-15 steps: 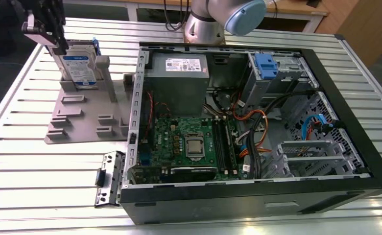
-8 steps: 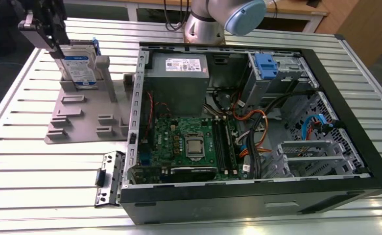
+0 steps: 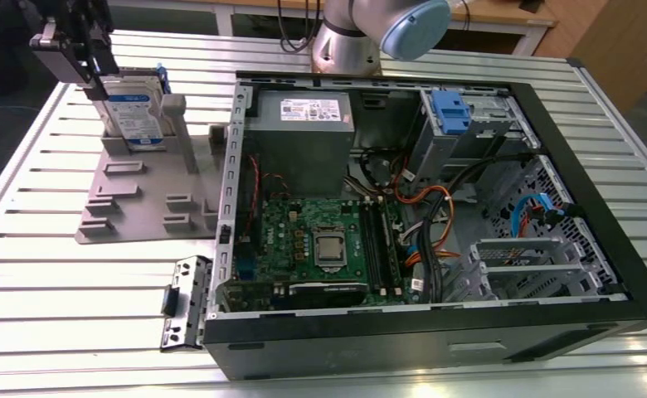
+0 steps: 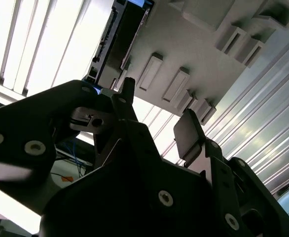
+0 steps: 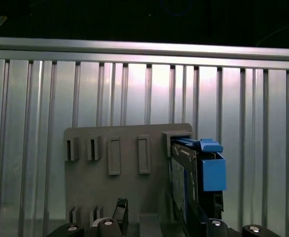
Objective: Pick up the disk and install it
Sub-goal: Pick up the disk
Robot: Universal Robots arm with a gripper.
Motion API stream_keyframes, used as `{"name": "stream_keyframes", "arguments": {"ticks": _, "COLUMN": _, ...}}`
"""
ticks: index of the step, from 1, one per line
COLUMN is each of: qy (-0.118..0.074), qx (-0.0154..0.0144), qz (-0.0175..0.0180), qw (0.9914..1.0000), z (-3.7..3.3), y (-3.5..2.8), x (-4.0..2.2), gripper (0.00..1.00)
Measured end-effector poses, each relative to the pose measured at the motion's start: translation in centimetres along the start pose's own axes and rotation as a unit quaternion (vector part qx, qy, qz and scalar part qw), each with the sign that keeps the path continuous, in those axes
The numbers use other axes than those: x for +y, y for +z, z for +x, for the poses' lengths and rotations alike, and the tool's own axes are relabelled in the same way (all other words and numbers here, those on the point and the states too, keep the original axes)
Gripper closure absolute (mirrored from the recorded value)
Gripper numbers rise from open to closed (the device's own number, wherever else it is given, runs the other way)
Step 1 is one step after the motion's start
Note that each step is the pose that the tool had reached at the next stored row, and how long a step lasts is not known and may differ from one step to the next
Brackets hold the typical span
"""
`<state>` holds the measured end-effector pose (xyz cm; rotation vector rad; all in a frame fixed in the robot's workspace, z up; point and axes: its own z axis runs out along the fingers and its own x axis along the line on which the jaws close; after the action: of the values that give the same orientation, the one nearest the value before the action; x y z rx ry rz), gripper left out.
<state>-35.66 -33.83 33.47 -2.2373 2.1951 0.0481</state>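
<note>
The slatted metal table carries an open computer case on the exterior view's right. Just beside the case, on the left, is a grey holder. The disk stands upright on edge in a slot at the holder's far end, so it is not yet picked up.

The step in hand looks like the approach for the grasp. To do it well, I judge that the pincer should be centred over the disk's top edge. It should be squared to the disk's flat faces and brought straight down, so that neither side strikes the edge or the holder's walls. The grip should close evenly, since a skewed hold would likely bind the disk in its slot on lifting.

In the exterior view the pincer hangs above the disk's far-left corner, near it. I cannot tell whether it touches. In the second wrist view its fingers stand wide apart and hold nothing, and the holder shows through the gap.
</note>
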Motion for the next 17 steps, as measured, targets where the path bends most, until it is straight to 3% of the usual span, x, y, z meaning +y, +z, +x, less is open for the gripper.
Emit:
{"name": "stream_keyframes", "arguments": {"ticks": 9, "qy": 0.000, "qx": 0.0000, "qz": 0.0000, "qw": 1.00000, "z": -0.01, "y": 0.11, "x": -0.01, "gripper": 0.41}}
{"name": "stream_keyframes", "arguments": {"ticks": 17, "qy": 0.000, "qx": 0.0000, "qz": 0.0000, "qw": 1.00000, "z": -0.54, "y": 0.19, "x": -0.01, "gripper": 0.41}}
